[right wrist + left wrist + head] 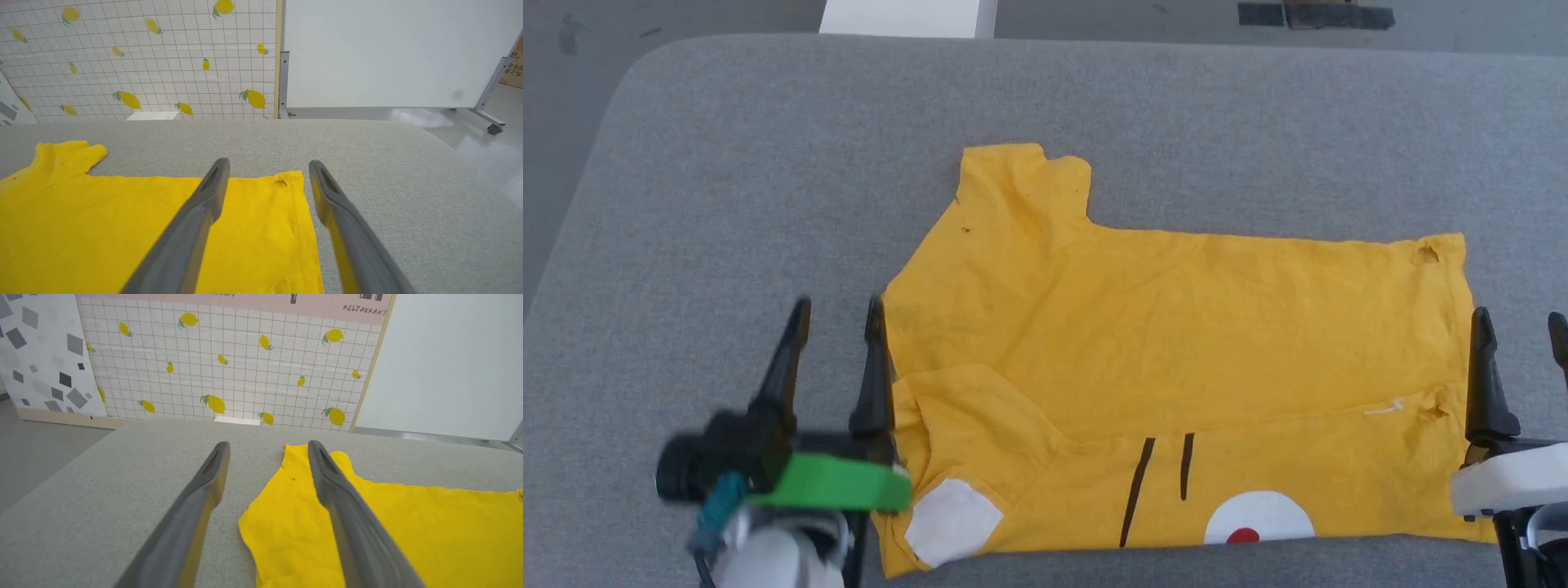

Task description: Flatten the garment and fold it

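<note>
we find bright, even light and faint shadows. in the head view the left gripper (840,304) at eight o'clock smears with motion blur. wrist views bow at the edges; the right one's floor (482,159) glares at three o'clock.

A: Where's the garment (1176,327)?
B: Centre to right of the frame, spread on the grey padded surface (768,163), with one sleeve (1021,184) pointing toward the top.
A: And its lower edge?
B: A strip lies turned over there, showing a white patch (952,521), two thin black marks (1135,490) and a white circle (1258,516) with a red spot.
A: The grippers?
B: The left gripper (840,304) is at lower left, fingers parted and empty, its inner finger against the garment's left edge. The right gripper (1519,314) is at the right edge of the frame, fingers also apart, just beside the hem.
</note>
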You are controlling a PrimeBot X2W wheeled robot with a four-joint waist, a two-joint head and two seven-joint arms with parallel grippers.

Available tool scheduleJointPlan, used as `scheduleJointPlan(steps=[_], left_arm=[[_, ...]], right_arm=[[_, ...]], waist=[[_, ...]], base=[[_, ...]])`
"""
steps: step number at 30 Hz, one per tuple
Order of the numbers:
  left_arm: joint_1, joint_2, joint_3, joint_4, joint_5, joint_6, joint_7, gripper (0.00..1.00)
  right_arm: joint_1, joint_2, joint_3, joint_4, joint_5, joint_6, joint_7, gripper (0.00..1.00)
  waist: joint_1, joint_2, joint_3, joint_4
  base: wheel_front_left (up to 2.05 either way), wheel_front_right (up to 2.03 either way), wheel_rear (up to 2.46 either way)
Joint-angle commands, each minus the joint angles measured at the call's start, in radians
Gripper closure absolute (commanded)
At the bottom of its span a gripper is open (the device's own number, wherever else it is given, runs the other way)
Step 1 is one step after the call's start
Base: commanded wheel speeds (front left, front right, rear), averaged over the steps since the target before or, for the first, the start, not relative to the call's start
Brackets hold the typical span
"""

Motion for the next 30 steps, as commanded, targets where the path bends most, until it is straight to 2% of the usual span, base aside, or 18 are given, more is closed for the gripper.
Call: scheduleJointPlan(steps=[1, 7, 8, 12, 19, 22, 30], left_arm=[[-0.066, 0.029, 0.004, 0.001, 0.003, -0.022, 0.013, 0.0], [-0.347, 0.124, -0.013, 0.015, -0.034, -0.11, 0.225, 0.0], [-0.447, 0.162, -0.037, 0.039, -0.046, -0.13, 0.312, 0.0], [-0.642, 0.204, -0.095, 0.117, -0.108, -0.148, 0.476, 0.0], [-0.858, 0.225, -0.189, 0.296, -0.257, -0.154, 0.712, 0.0], [-0.924, 0.267, -0.22, 0.395, -0.267, -0.154, 0.814, 0.0], [-0.952, 0.269, -0.177, 0.494, -0.32, -0.09, 0.924, 0.0]], right_arm=[[-0.005, 0.0, -0.001, 0.002, 0.006, -0.002, -0.01, 0.0], [-0.044, 0.0, 0.005, 0.003, 0.01, -0.002, -0.023, 0.0], [-0.059, 0.0, 0.009, 0.005, 0.014, -0.002, -0.025, 0.0], [-0.086, 0.0, 0.015, 0.013, 0.019, -0.002, -0.031, 0.0], [-0.129, 0.0, 0.05, 0.036, 0.033, -0.002, -0.04, 0.0], [-0.159, 0.0, 0.068, 0.058, 0.041, -0.002, -0.048, 0.0], [-0.179, 0.0, 0.069, 0.089, 0.052, -0.002, -0.062, 0.0]], waist=[[0.0, -0.0001, 0.024, -0.003], [0.0, -0.0001, 0.096, -0.021], [0.0, -0.0001, 0.121, -0.032], [0.0, -0.0001, 0.171, -0.049], [0.0, -0.0001, 0.249, -0.099], [0.0, -0.0001, 0.3, -0.143], [0.0, -0.0001, 0.344, -0.19]], base=[[0.0, 0.0, 0.0], [0.0, 0.0, 0.0], [0.0, 0.0, 0.0], [0.0, 0.0, 0.0], [0.0, 0.0, 0.0], [0.0, 0.0, 0.0], [0.0, 0.0, 0.0]])
